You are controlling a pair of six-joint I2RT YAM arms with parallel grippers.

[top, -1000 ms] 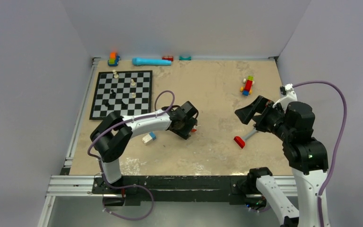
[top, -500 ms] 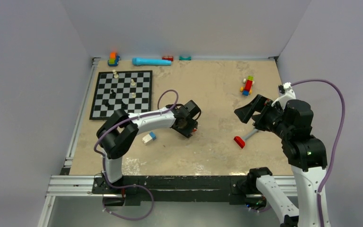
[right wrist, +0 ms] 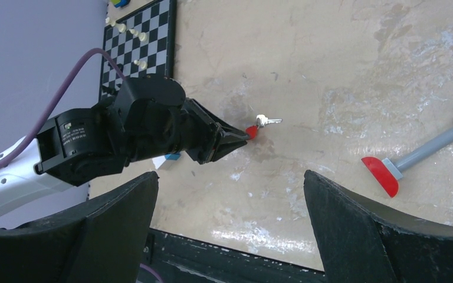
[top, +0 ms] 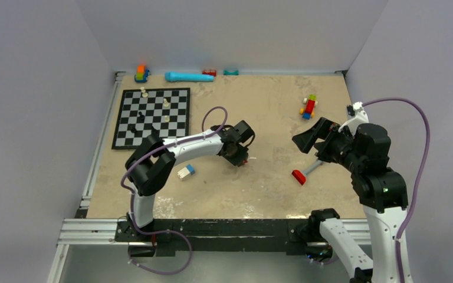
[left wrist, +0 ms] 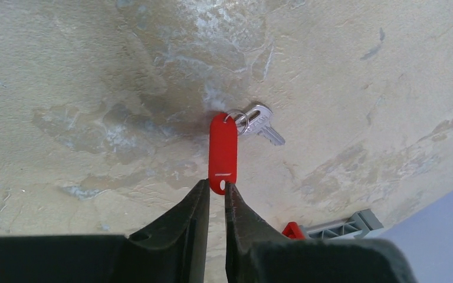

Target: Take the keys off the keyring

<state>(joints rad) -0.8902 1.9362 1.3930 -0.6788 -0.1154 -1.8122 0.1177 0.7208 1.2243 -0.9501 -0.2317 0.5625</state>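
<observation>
A red key tag (left wrist: 222, 150) lies on the table, joined by a small metal keyring (left wrist: 240, 121) to a silver key (left wrist: 262, 125). My left gripper (left wrist: 216, 187) is closing on the near end of the red tag, low over the table. In the top view, the left gripper (top: 240, 154) is at mid-table with the tag (top: 245, 161) just showing under it. My right gripper (top: 307, 140) is open and empty, raised at the right, apart from the keys. The right wrist view shows the tag (right wrist: 251, 131) and key (right wrist: 268, 121) ahead of its wide-open gripper (right wrist: 229, 175).
A grey tool with a red head (top: 299, 175) lies below the right gripper. A chessboard (top: 151, 117) with pieces is at the back left. A white and blue block (top: 185, 171) lies left of the left gripper. Toy bricks (top: 309, 106) and a blue cylinder (top: 189, 76) lie near the back.
My left gripper has shifted a little to the right and away, closing on the red tag. The right arm has barely moved.
</observation>
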